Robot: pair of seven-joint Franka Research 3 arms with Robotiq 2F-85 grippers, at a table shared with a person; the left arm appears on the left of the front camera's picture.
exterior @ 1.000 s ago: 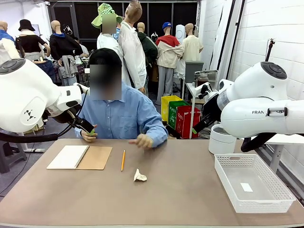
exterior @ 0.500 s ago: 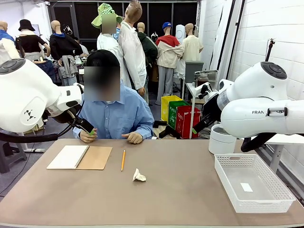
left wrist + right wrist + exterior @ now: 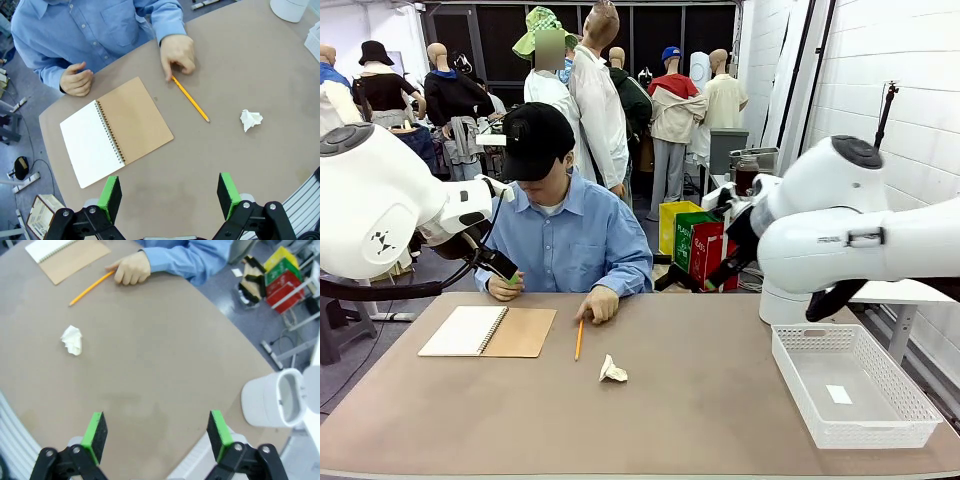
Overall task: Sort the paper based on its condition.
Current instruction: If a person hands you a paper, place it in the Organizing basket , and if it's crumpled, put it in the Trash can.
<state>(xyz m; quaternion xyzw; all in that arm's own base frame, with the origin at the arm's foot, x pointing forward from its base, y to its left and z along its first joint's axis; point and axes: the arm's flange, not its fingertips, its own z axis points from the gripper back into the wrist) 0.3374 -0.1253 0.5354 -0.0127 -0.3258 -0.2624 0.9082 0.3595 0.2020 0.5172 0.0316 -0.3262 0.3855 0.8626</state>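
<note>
The crumpled paper (image 3: 613, 370) is balled so loosely that its edges can be made out. It is a compact lump with no clear long axis, and a small peak rises on its far side. It lies near the middle of the tabletop (image 3: 700, 420) with bare surface all round it.

A pencil (image 3: 579, 338) lies near it on the robot's left, pointing across the tabletop. Its far end touches the person's hand (image 3: 599, 304). Beyond it lies an open spiral notebook (image 3: 488, 331), which the right wrist view cuts off at the corner.

A white basket (image 3: 800, 385) stands well apart at the right edge, with a small white tag (image 3: 839, 394) inside. A white bin (image 3: 272, 397) is half hidden behind the right arm in the front view.

The left fingers (image 3: 110, 197) stand wide apart, holding nothing, above the near edge. The right fingers (image 3: 95, 436) are likewise spread and empty, high over open tabletop.
</note>
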